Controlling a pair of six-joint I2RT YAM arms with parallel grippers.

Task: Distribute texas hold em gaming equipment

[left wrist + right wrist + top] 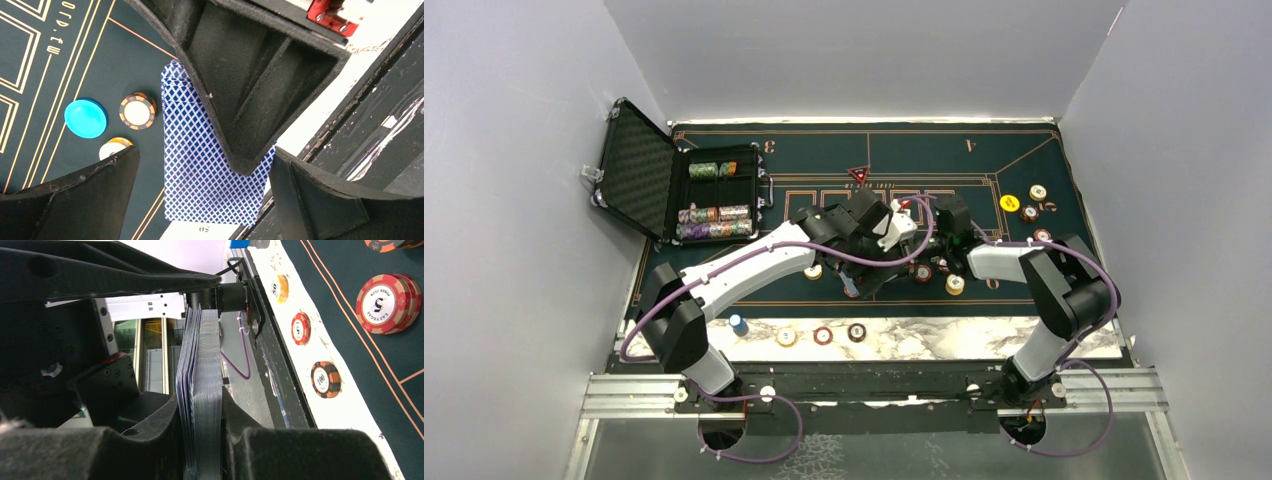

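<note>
Slippage worries me: my right pincer (202,420) is clamped on the deck of cards (202,365) over the near middle of the mat (1014,165), my left pincer (200,200) wide apart close to it, so a careless pull could spill several.

Blue-backed cards (202,390) stand upright on edge, slightly fanned; chips (387,302) lie flat.
</note>
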